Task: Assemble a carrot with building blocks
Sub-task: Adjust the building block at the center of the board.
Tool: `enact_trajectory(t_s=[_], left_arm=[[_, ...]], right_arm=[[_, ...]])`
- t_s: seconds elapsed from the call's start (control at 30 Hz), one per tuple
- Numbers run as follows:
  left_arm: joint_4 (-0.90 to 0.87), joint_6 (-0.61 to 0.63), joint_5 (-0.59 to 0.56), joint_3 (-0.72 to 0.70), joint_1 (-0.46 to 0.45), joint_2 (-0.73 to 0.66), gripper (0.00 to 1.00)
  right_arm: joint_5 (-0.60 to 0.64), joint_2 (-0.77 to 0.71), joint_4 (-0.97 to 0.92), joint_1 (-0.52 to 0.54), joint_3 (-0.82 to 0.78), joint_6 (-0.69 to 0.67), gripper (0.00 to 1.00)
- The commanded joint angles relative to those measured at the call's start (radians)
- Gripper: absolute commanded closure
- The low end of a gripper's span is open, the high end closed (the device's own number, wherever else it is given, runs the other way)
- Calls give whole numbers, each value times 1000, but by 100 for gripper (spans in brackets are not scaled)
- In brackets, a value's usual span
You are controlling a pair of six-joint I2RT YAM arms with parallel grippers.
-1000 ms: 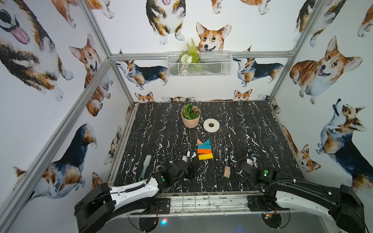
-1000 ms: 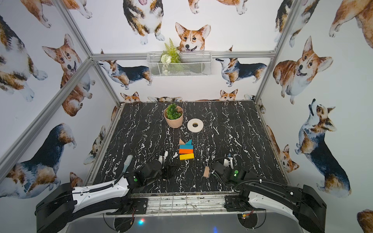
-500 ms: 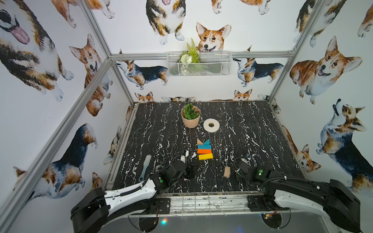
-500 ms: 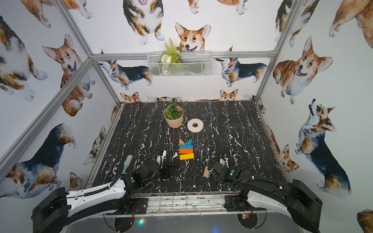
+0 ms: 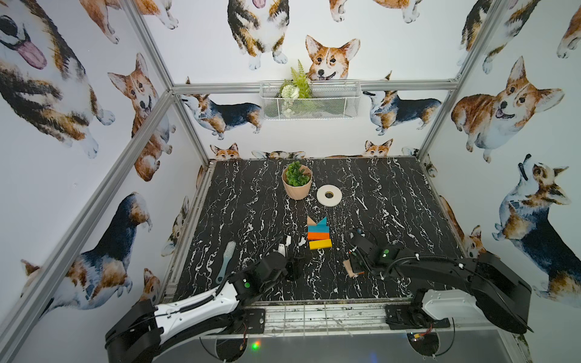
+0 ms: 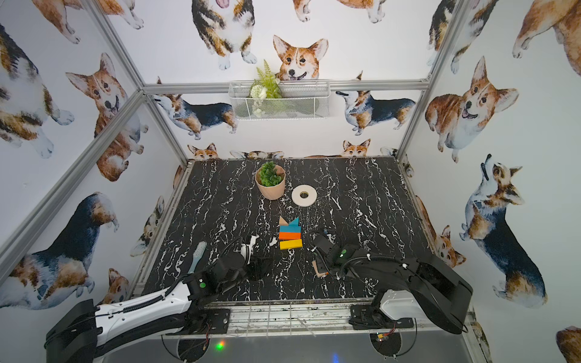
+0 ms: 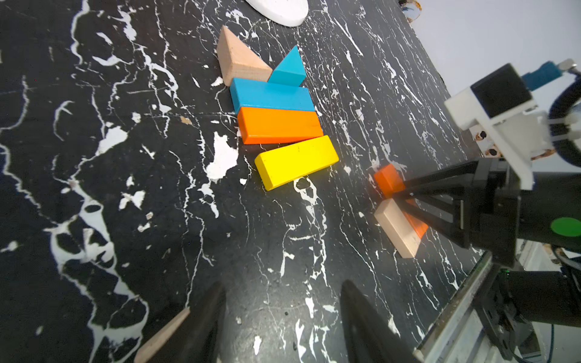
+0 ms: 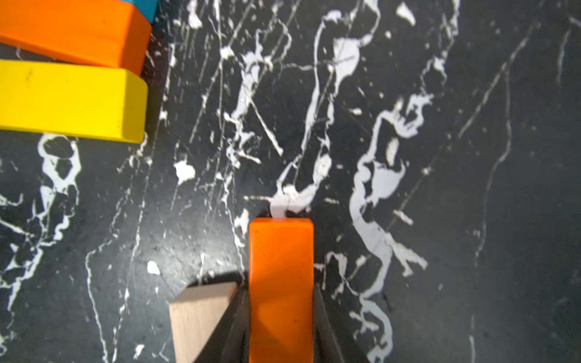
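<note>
Right gripper [image 8: 279, 290] clamps the loose orange bar [image 8: 281, 251]. Lift it clear of the wood block [image 8: 201, 311], then square it against the yellow bar's [image 8: 69, 100] free long side. Left gripper [image 7: 281, 284] stands apart, empty.

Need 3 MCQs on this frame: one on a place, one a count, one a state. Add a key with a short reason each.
1. Where is the tape roll? A in the wall basket; B beside the potted plant; C on the brush.
2. How many pieces form the laid column so far? A three; B five; C eight.
3. What is the right end effector doing? A open, holding nothing; B gripping the brush; C closed on the loose orange bar.
Key: 1 B, it lies next to the potted plant in both top views. 2 B, wood triangle, blue triangle, blue bar, orange bar, yellow bar. 3 C, that bar is clamped on both sides in the right wrist view.
</note>
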Motion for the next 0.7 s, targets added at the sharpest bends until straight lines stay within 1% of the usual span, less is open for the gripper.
enact_trajectory(t_s=[0.0,0.07,0.13,0.23,0.43,0.67], left_arm=[[-51,-4,-30,-5,-2,-42,39],[-71,-3,-37,-7,0,-66,39],[-87,-2,-42,-8,-1,-85,39],[-96,0,-44,-7,-1,-93,39],[-75,2,-41,-7,-1,-59,39],[-55,5,-39,-3,-1,-34,39]], right_arm=[[-69,71,27,-3,27,-79,64],[-92,111,48,-1,48,-102,64],[-142,146,69,-1,67,-126,64],[-180,166,105,19,76,-153,64],[-172,179,102,98,103,-211,64],[-256,251,136,112,137,-286,64]])
